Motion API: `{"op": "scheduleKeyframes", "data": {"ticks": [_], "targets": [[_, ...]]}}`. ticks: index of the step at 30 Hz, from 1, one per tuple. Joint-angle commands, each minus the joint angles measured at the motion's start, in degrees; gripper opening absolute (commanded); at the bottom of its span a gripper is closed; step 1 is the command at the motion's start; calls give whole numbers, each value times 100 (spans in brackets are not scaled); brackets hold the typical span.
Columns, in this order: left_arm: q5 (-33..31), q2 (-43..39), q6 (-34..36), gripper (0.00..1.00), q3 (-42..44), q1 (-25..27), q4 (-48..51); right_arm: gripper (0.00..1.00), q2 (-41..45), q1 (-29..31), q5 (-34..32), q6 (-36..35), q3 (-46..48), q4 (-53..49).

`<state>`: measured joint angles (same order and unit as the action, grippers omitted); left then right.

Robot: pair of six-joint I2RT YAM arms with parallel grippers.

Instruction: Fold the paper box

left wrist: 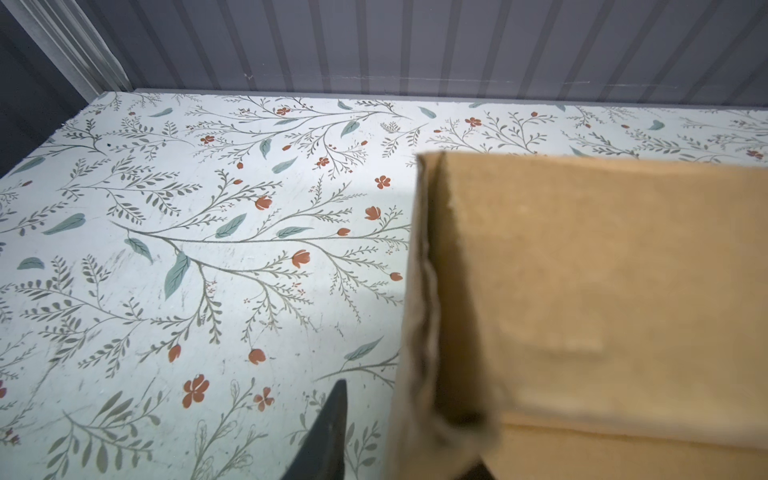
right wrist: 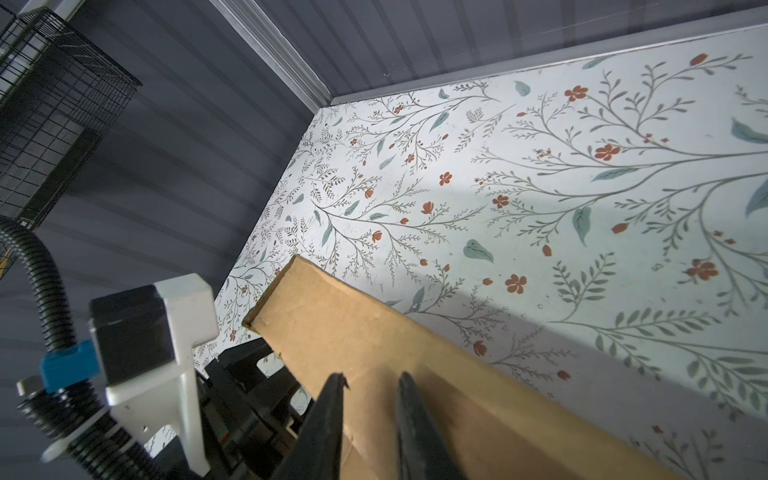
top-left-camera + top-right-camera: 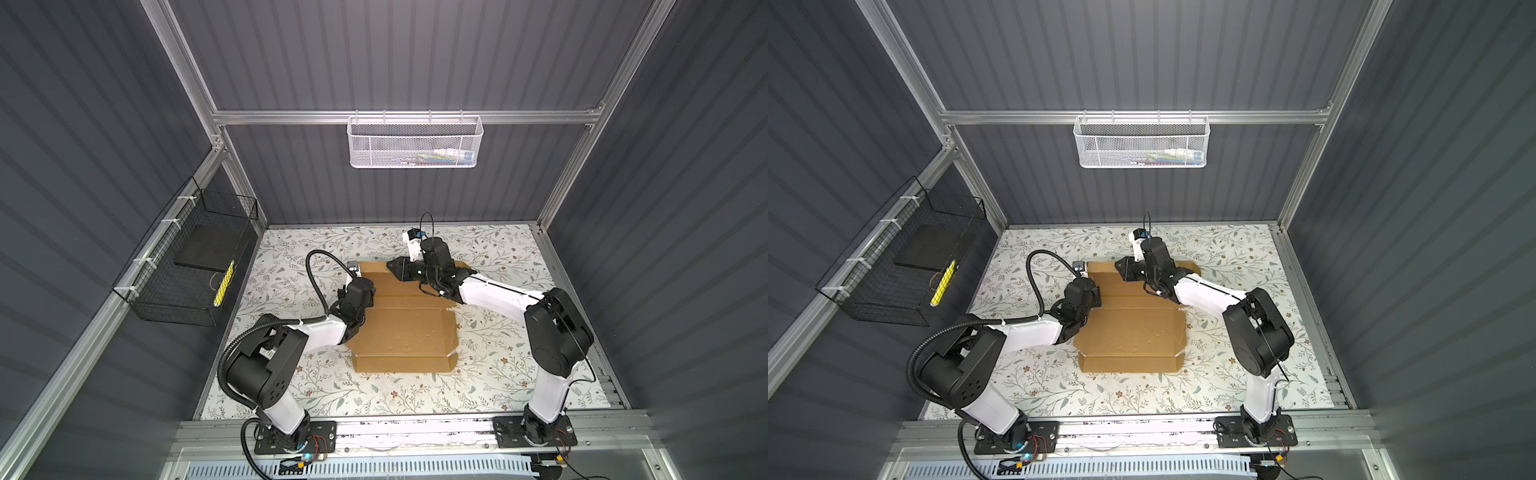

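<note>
The paper box [image 3: 405,328] is a brown cardboard sheet lying mid-table, partly folded, with a wall raised at its far end [image 3: 1100,270]. My left gripper [image 3: 357,272] is at the far left corner. In the left wrist view it [image 1: 411,432] is open and straddles the raised side wall [image 1: 424,291]. One finger [image 1: 328,432] stands clear of the wall and the other is hidden behind the cardboard. My right gripper [image 3: 390,265] reaches left over the far flap [image 2: 374,324]. Its jaws [image 2: 372,378] stand a little apart, with both fingers in front of the cardboard and nothing pinched between them.
A white mesh basket [image 3: 415,143] hangs on the back rail. A black wire basket [image 3: 187,266] on the left wall holds a dark slab and a yellow item. The floral table top [image 3: 498,365] surrounds the box, with dark walls close behind and an aluminium rail [image 3: 415,428] in front.
</note>
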<state>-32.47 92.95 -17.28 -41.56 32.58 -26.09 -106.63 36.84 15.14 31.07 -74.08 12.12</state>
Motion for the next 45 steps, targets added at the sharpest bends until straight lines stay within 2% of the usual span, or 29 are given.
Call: {"op": "scheduleKeyframes", "data": {"ticks": [1,6,11,19,25,32,39,45], "targets": [[-168,-279,-74,33,50,-15,-228,26,-17,7,-33,53,175,-296],[-207,-422,-40,32,165,-15,-336,27,45,26,-73,31,171,-348],[-277,-401,16,21,211,-17,-404,29,88,43,-90,14,127,-429],[-278,-210,49,14,162,-15,-570,32,127,60,-151,-22,52,-557],[-286,-223,49,12,287,-15,-645,43,417,60,-324,-117,118,-725],[-194,-406,-32,2,586,-20,-762,63,1247,60,-592,-337,232,-1122],[-21,-540,86,0,790,-20,-975,67,1995,60,-975,-631,336,-1859],[228,-652,179,0,860,-28,-1039,69,2527,64,-1237,-720,793,-2320]]}}
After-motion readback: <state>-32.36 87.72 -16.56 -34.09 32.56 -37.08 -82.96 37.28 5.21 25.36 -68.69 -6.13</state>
